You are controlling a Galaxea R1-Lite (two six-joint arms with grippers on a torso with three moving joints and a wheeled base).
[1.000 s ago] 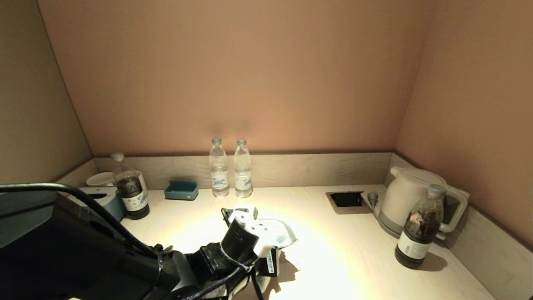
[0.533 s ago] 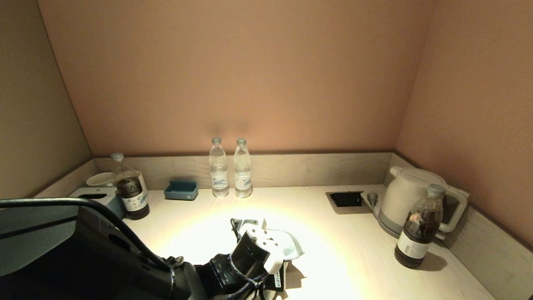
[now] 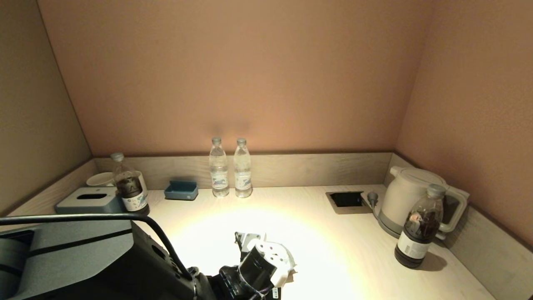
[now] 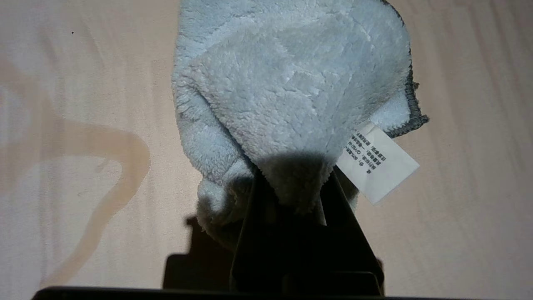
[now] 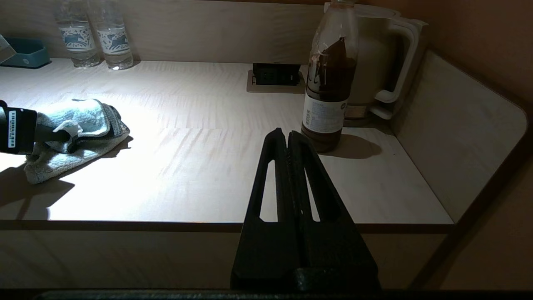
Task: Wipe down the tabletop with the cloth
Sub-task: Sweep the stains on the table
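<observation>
My left gripper (image 3: 260,249) is low over the pale wood tabletop (image 3: 316,233), near its front edge, and is shut on a fluffy light-blue cloth (image 4: 291,83). The cloth lies bunched on the wood beyond the fingertips, with a white label (image 4: 377,162) sticking out at one side. In the right wrist view the cloth (image 5: 79,133) lies bunched at the left gripper (image 5: 62,135). In the head view the gripper hides most of the cloth. My right gripper (image 5: 287,135) is shut and empty, just off the table's front edge and out of the head view.
Two water bottles (image 3: 218,168) stand at the back wall beside a blue tray (image 3: 181,190). At the left are a dark bottle (image 3: 130,189) and a tissue box (image 3: 89,200). At the right are a kettle (image 3: 406,200), a dark bottle (image 3: 420,227) and a socket recess (image 3: 347,199). A damp streak (image 4: 104,166) marks the wood.
My left gripper has lowered the cloth toward the tabletop. The other things have not moved.
</observation>
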